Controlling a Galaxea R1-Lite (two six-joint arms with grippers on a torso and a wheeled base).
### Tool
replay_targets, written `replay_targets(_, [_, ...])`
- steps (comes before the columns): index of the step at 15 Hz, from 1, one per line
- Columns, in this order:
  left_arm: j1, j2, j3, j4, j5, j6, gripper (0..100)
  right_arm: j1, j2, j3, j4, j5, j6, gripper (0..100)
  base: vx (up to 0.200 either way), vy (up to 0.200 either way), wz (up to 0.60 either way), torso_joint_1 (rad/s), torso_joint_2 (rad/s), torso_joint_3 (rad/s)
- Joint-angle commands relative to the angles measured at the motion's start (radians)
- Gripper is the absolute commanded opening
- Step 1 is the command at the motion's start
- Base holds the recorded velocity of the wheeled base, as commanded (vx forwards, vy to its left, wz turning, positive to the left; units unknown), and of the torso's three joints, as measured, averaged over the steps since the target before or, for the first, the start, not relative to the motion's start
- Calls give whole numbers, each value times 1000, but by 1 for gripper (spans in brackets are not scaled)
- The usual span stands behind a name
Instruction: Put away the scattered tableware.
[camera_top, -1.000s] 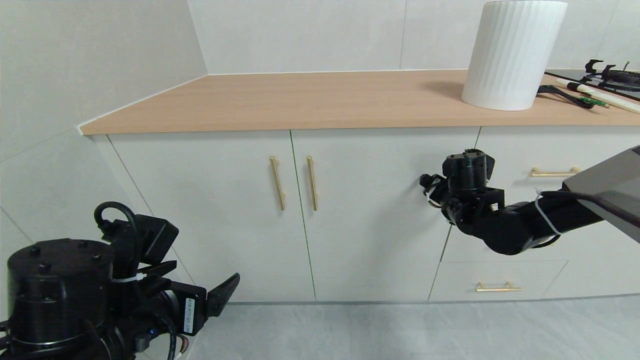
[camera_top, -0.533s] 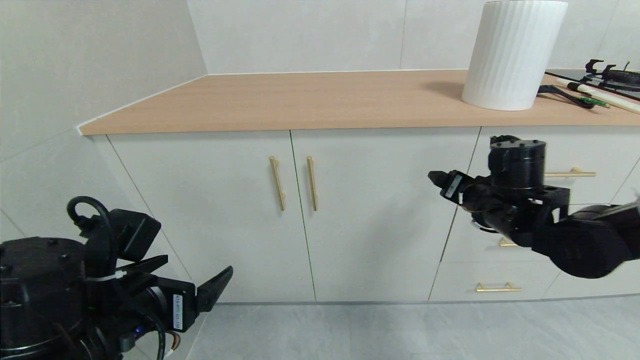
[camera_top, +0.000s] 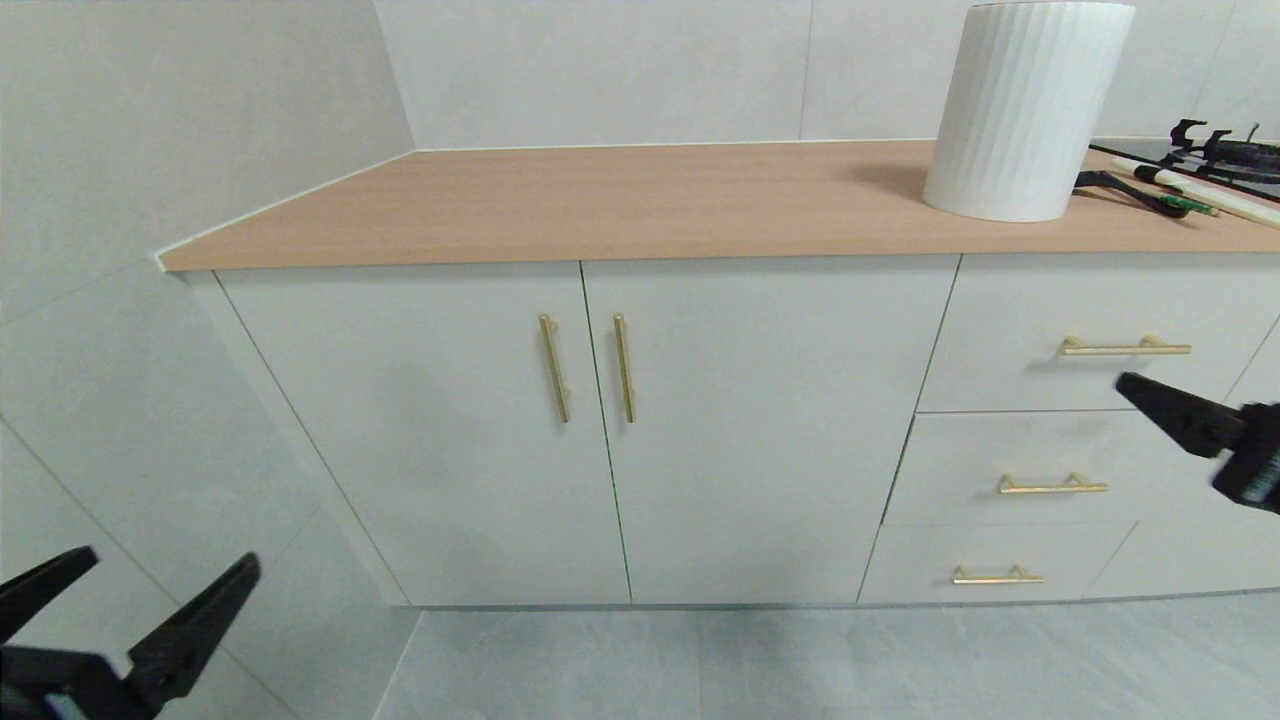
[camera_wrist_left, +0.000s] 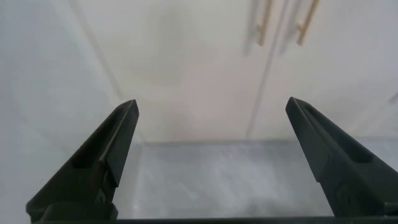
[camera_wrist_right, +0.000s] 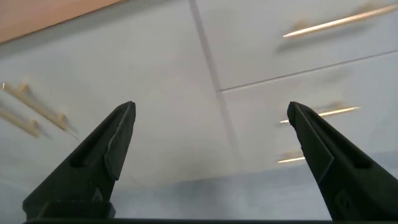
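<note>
Since half a second ago the left pincer (camera_top: 175, 556) has drawn back to the lower-left corner and the right pincer (camera_wrist_right: 211, 106) has withdrawn to the right edge, both gaping and empty. The tableware (camera_top: 1165, 190) lies upper right on the counter (camera_top: 600, 200) beside a white ribbed cylinder (camera_top: 1020, 110); the wrist views face cabinet doors (camera_wrist_left: 186, 62) and drawers (camera_wrist_right: 298, 56).

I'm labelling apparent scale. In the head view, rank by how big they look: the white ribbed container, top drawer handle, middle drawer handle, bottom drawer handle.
1. white ribbed container
2. top drawer handle
3. middle drawer handle
4. bottom drawer handle
The handles differ only slightly, perhaps from camera angle, so their order is unsure.
</note>
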Motion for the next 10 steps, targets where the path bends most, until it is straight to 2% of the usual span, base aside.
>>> replay_targets(1, [97, -383, 22, 144, 1, 144, 100, -42, -572, 165, 265, -5, -162, 100, 0, 0, 0, 0, 0, 0])
replay_targets(2, [119, -453, -20, 238, 1, 193, 100, -82, -671, 137, 376, -5, -185, 100, 0, 0, 0, 0, 0, 0])
replay_targets(3, [140, -501, -47, 307, -6, 211, 100, -118, -733, 124, 442, -5, -202, 100, 0, 0, 0, 0, 0, 0])
replay_targets(4, [148, -553, -70, 382, -9, 213, 100, -164, -804, 113, 485, -4, -219, 100, 0, 0, 0, 0, 0, 0])
replay_targets(6, [180, -628, -72, 468, -13, 213, 100, -239, -914, 120, 541, 6, -256, 100, 0, 0, 0, 0, 0, 0])
replay_targets(7, [202, -670, -56, 486, -14, 213, 100, -263, -959, 124, 606, 1, -262, 100, 0, 0, 0, 0, 0, 0])
replay_targets(8, [209, -680, -46, 486, -11, 211, 100, -265, -956, 125, 609, -5, -257, 100, 0, 0, 0, 0, 0, 0])
replay_targets(10, [255, -680, -41, 451, -2, 185, 100, -276, -956, 130, 595, -27, -244, 100, 0, 0, 0, 0, 0, 0])
